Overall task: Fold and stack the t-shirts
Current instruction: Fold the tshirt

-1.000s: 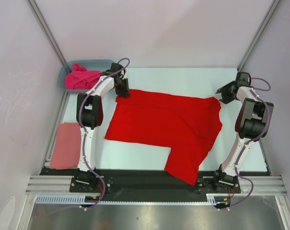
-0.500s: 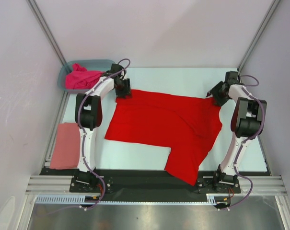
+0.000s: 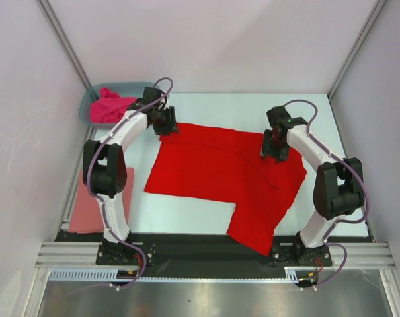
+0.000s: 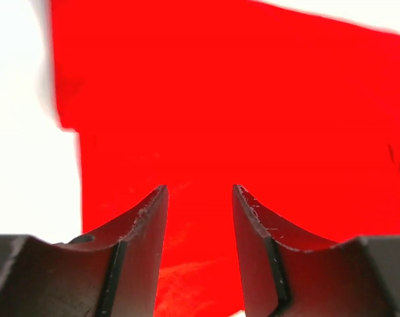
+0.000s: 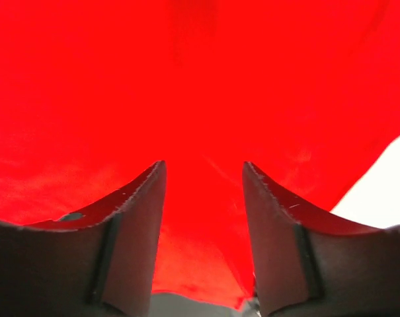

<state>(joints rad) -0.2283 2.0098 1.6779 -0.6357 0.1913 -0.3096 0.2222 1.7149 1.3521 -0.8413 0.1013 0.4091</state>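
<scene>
At 6 o'clock, the bright red cotton t-shirt (image 3: 213, 165) trailed one bulky flap toward the near edge of the pale tabletop (image 3: 186, 214). The rest lay spread flat across the middle. At 9 o'clock, well apart from it, the dusty salmon-pink t-shirt (image 3: 80, 211) lay as a flat rectangle, partly hidden by the left arm, and looked already folded.

Farther out, the right tool (image 3: 271, 150) sat low over the red shirt's far right part, at about 1 o'clock. The left tool (image 3: 164, 125) was at the shirt's far left corner, at about 11 o'clock. In both wrist views the jaws stood parted with red cloth filling the gap. Neither tool had clamped anything yet.

The step in hand looked like pinching the far edge to begin a fold. It would go best if each tool pressed down until its fingers straddled the cloth, then gathered the full thickness. The left tool sat beside the shirt's edge, so a shallow bite there might slip. Lifting both sides evenly should keep the fold line straight.

At 11 o'clock, the hot magenta-pink t-shirt (image 3: 107, 105) lay crumpled in the translucent blue-grey plastic tub (image 3: 86, 109).
</scene>
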